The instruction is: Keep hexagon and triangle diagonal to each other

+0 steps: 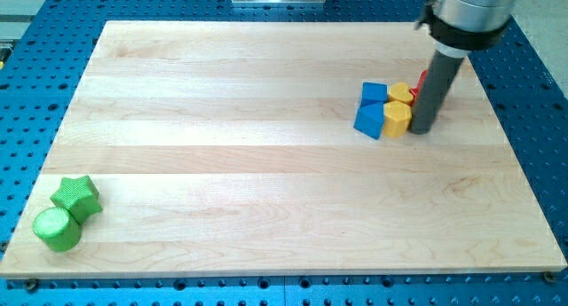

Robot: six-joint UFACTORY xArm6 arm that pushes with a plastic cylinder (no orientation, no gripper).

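My tip (420, 130) stands on the wooden board (266, 164) at the view's right, its end pressed against or just beside the right edge of the nearer yellow hexagon (397, 117); being a bare rod it has nothing to open or close and grasps nothing, and whether it truly touches the block cannot be told from this angle. Behind that hexagon, toward the view's top, sits a second yellow block (401, 94), apparently a heart, and beyond the rod two red blocks show only as slivers, their shapes partly hidden by the rod. To the view's left of the yellows two blue blocks lie packed against them: one blue block (374, 93) toward the top and a blue block (368, 119) nearer the bottom, one of which may be the triangle the task names, though neither outline reads clearly enough to say which. All six pieces are bunched tightly, touching or nearly so. Far off at the view's bottom left, well apart from the action, a green star (75, 195) rests against a green cylinder (57, 229). As to progress, the judgement is cautious: the near hexagon sits directly beside the lower blue block, not cornerwise, while it is already diagonal to the upper blue one, so the task is either nearly settled or needs one short nudge, depending on which blue piece is the triangle. The rod is placed to push the hexagon toward the view's left.
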